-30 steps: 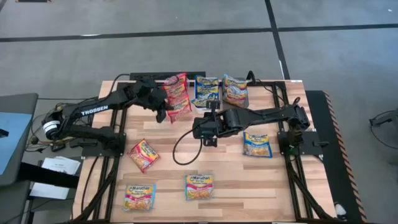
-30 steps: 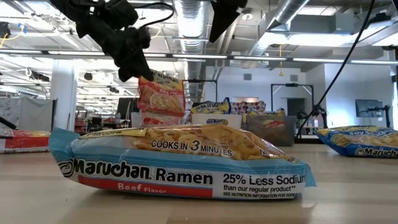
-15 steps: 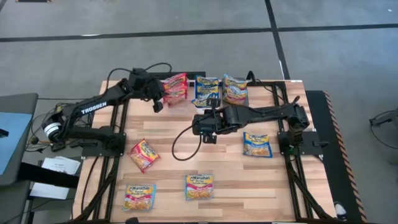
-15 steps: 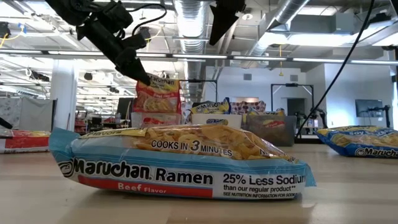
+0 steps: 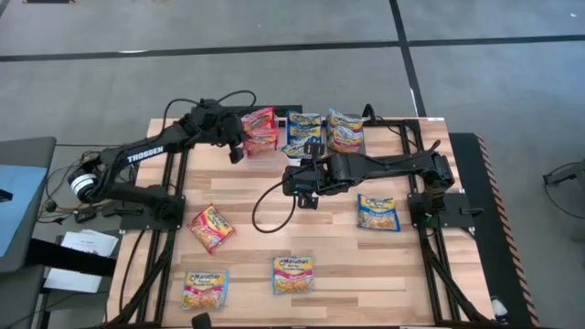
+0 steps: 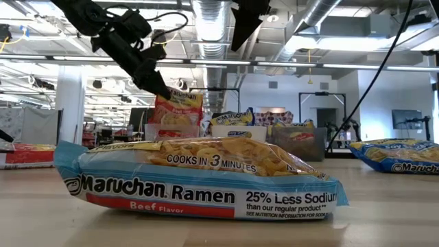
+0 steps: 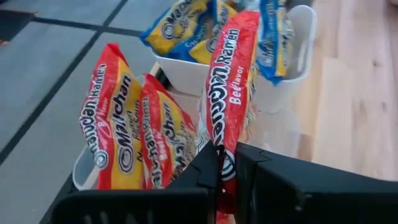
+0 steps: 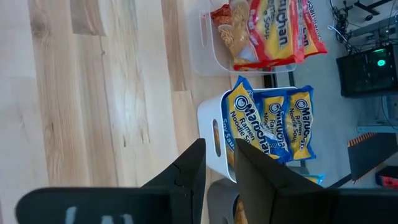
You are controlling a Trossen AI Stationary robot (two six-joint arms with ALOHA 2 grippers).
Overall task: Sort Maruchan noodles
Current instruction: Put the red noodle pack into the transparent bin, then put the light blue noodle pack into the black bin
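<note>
Holding a red beef packet (image 7: 227,93) by its edge, the left gripper (image 5: 235,146) is clamped shut over the clear bin (image 8: 202,53) at the table's 12 o'clock, where two more red packets (image 7: 134,134) stand. The right gripper (image 5: 297,187) waits near table centre, fingers partly apart and holding nothing. Blue packets fill the white bin (image 7: 292,65). Loose packets (image 5: 210,227) lie from 6 to 9 o'clock and at 3 o'clock. Judged light, crinkly and slippery, with brittle contents; a pinch on the sealed edge seam should serve best.
</note>
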